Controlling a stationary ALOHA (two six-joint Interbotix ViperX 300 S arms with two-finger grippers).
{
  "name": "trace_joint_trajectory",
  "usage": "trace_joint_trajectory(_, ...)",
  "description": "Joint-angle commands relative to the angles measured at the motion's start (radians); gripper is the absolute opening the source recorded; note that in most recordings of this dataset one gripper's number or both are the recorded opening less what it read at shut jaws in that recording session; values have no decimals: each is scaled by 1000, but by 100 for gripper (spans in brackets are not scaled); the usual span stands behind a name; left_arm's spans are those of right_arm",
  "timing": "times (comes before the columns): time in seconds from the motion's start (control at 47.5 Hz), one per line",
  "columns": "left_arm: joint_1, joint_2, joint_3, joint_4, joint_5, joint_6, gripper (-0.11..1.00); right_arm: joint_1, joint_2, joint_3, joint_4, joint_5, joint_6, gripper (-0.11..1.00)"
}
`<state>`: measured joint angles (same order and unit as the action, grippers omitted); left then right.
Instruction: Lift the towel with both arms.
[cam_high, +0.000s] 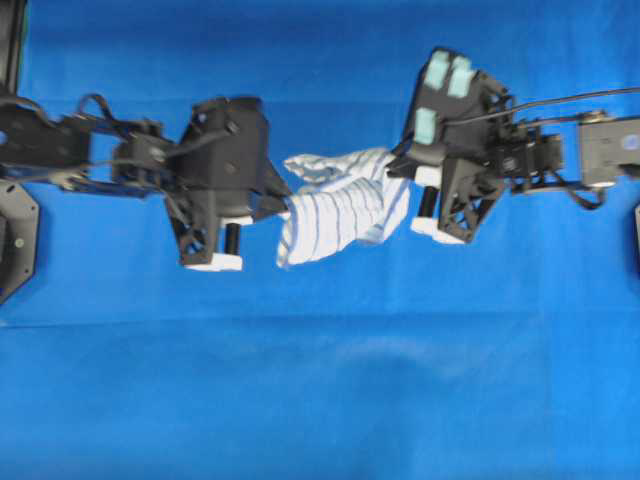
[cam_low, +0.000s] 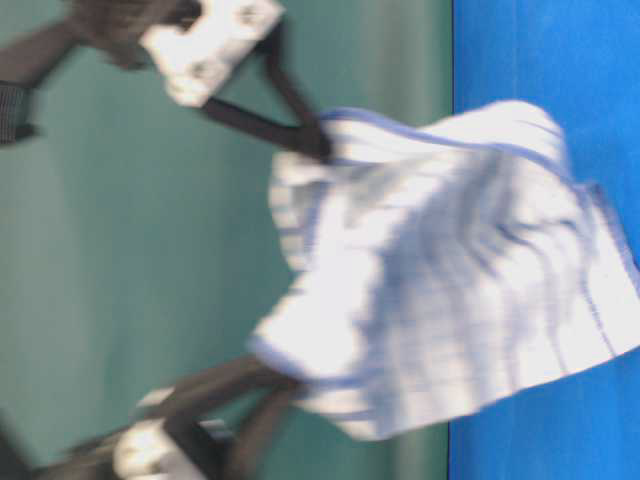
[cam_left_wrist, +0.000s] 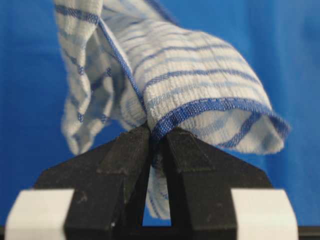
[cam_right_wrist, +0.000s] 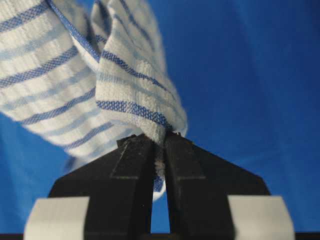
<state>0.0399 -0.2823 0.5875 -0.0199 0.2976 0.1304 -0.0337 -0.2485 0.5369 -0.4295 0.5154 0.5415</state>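
The towel (cam_high: 345, 205), white with thin blue stripes, is bunched and stretched between my two arms over the blue cloth. My left gripper (cam_high: 288, 205) pinches its left edge. In the left wrist view the jaws (cam_left_wrist: 156, 132) are shut on a blue-hemmed fold of the towel (cam_left_wrist: 200, 85). My right gripper (cam_high: 400, 165) grips the far right corner. The right wrist view shows the gripper (cam_right_wrist: 161, 137) shut on a striped fold of the towel (cam_right_wrist: 125, 85). At table level the towel (cam_low: 450, 270) hangs blurred between both sets of black fingers.
The plain blue table cloth (cam_high: 320, 380) covers the whole work surface. A dark mount plate (cam_high: 15, 235) sits at the left edge and another shows at the right edge. A green wall (cam_low: 120, 250) stands behind the arms in the table-level view.
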Motion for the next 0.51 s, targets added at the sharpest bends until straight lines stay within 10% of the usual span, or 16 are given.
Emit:
trace_joint_trajectory(0.0, 18, -75, -61, -2, 34, 0, 5, 3, -58, -54, -5, 35, -9, 6)
trace_joint_trajectory(0.484, 109, -241, -192, 0, 132, 0, 5, 3, -187, -255, -20, 219, -101, 6)
